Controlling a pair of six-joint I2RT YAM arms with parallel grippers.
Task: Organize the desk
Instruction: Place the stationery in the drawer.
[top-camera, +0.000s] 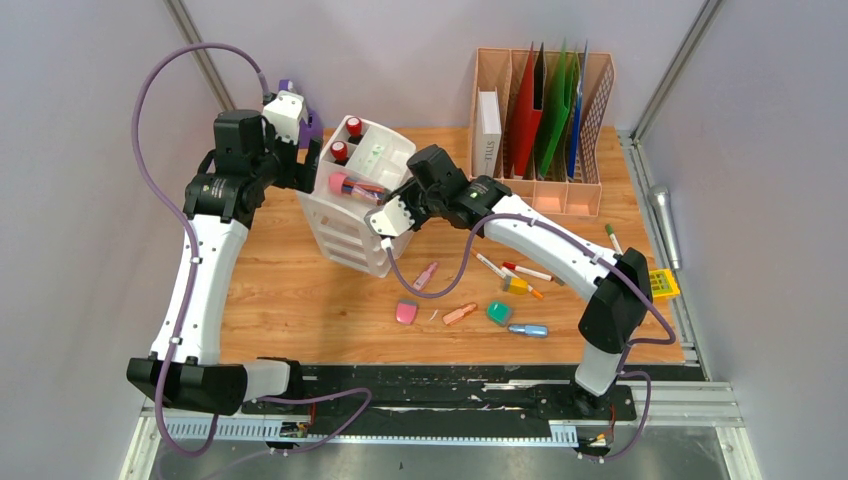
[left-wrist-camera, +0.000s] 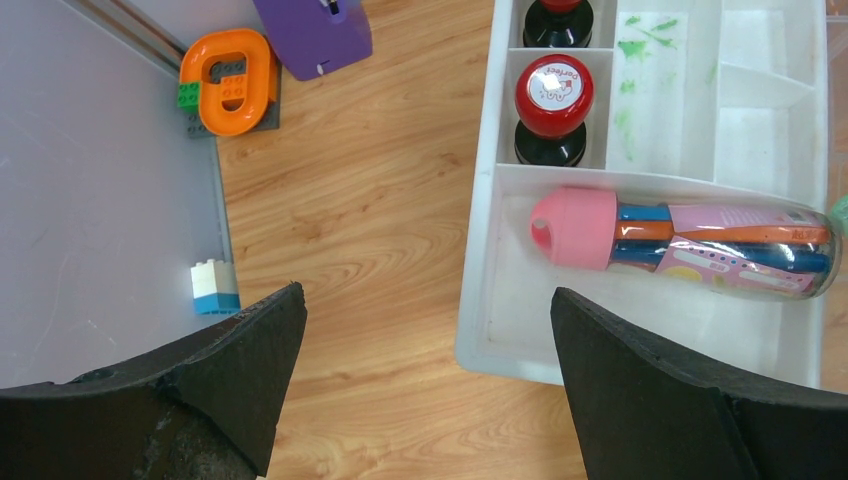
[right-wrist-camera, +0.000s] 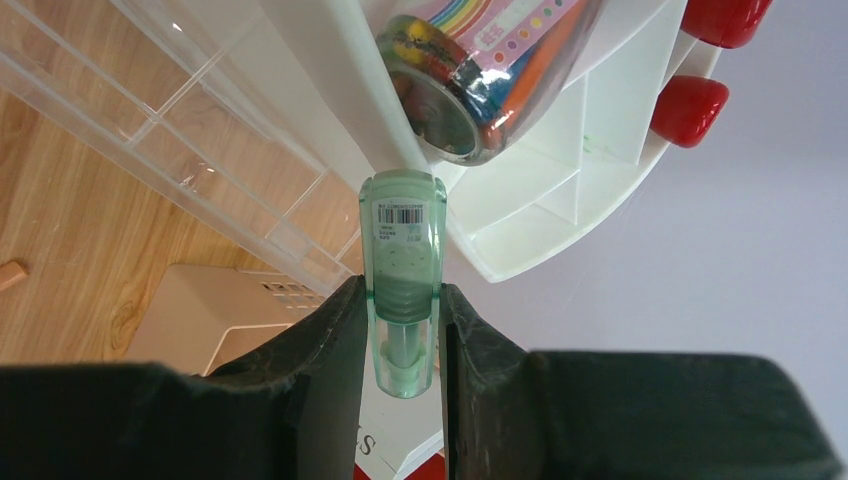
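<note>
The tabletop (top-camera: 280, 290), light wood-grain planks closed in by grey walls, lies under both arms. The left tool (left-wrist-camera: 428, 310) hangs over its back-left part with its fingers spread wide and nothing between them. Straight below that gap are bare wood and the left rim of a white organizer (top-camera: 355, 200) that stands on the tabletop. The right tool (right-wrist-camera: 400, 295) is over the middle of the tabletop at the organizer's right side, raised off the wood. Its fingers are pressed onto a translucent green highlighter (right-wrist-camera: 402, 220) with a barcode label. The highlighter's far end reaches the organizer's top rim; whether it touches cannot be told. In the organizer's top tray a clear tube of pens (left-wrist-camera: 690, 240) with a pink cap lies on its side in the near compartment, and two red-topped stamps (left-wrist-camera: 553, 95) stand in the cells behind it. Beside the left wall sit an orange brick piece (left-wrist-camera: 230, 80), a purple block (left-wrist-camera: 310, 35) and a small white-and-blue brick (left-wrist-camera: 215, 288). Near the front right of the tabletop, well apart from both tools, lie loose markers (top-camera: 527, 272), a pink eraser (top-camera: 406, 311) and a yellow calculator (top-camera: 663, 283). A file holder (top-camera: 540, 190) with coloured folders stands at the back right.
</note>
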